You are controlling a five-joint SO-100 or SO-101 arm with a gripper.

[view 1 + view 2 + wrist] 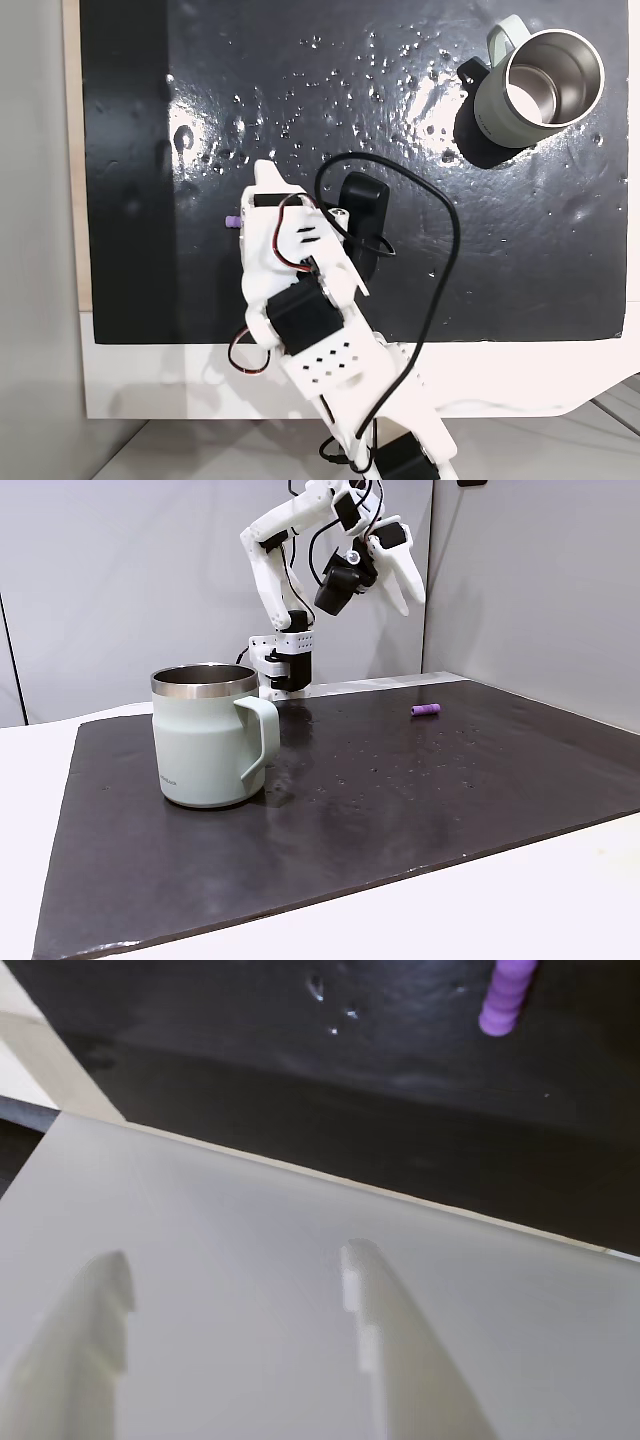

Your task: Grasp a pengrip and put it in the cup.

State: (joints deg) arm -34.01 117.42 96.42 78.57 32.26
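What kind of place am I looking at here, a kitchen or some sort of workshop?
Most likely a small robot test bench, not a kitchen. A white robot arm stands at the edge of a black mat on a white table, before bare grey walls. The props are a cup and a tiny purple pengrip.

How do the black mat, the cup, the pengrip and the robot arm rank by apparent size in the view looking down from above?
1. Black mat
2. Robot arm, though it stands nearer the camera, so its size is inflated
3. Cup
4. Pengrip, partly hidden beside the arm
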